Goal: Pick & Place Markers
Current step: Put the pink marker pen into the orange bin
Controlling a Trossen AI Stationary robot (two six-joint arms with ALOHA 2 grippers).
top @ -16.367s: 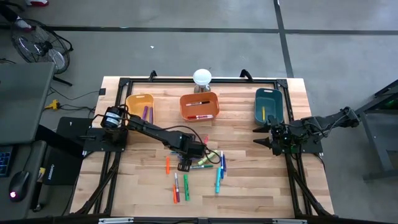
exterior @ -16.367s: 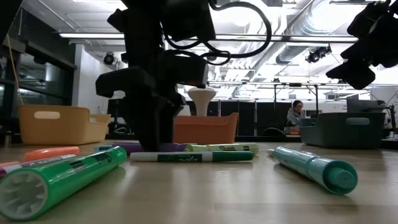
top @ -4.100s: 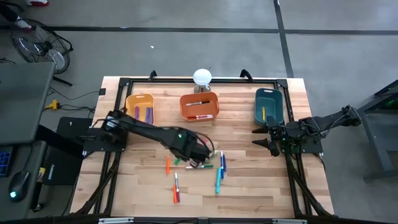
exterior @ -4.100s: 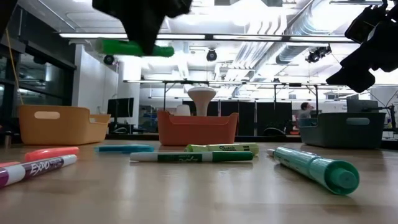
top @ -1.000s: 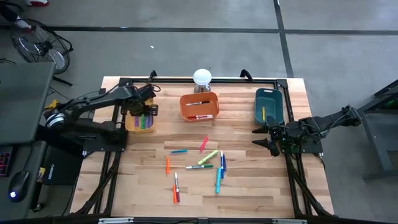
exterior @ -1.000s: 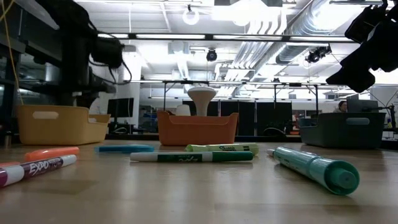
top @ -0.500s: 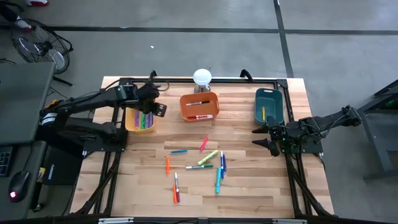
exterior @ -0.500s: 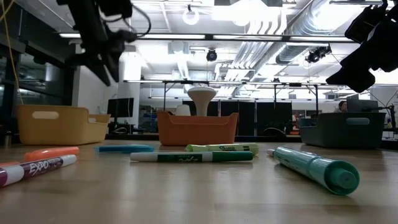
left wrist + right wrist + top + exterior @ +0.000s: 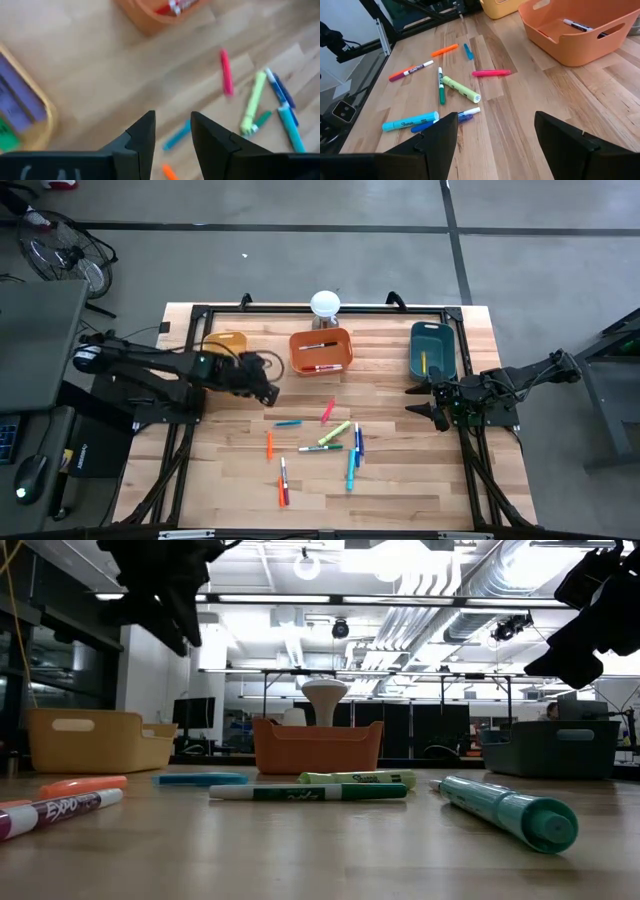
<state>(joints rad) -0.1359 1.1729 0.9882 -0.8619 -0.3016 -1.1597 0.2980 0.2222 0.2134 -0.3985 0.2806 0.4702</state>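
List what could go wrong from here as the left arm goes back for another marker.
1. The loose markers lie bunched and crossing, so the open left tool may nudge neighbours or pinch two at once.
2. The pink marker and blue marker are round and could roll when bumped.
3. The orange bin stands close to the pile; a swinging arm might clip it.

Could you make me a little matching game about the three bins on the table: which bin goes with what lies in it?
Things:
1. yellow bin
2. orange bin
3. teal bin

What lies in it:
A. a single yellow marker
B. a red marker and a white-bodied marker
C. purple markers, with something green beside them

Pairs: 1-C, 2-B, 3-A
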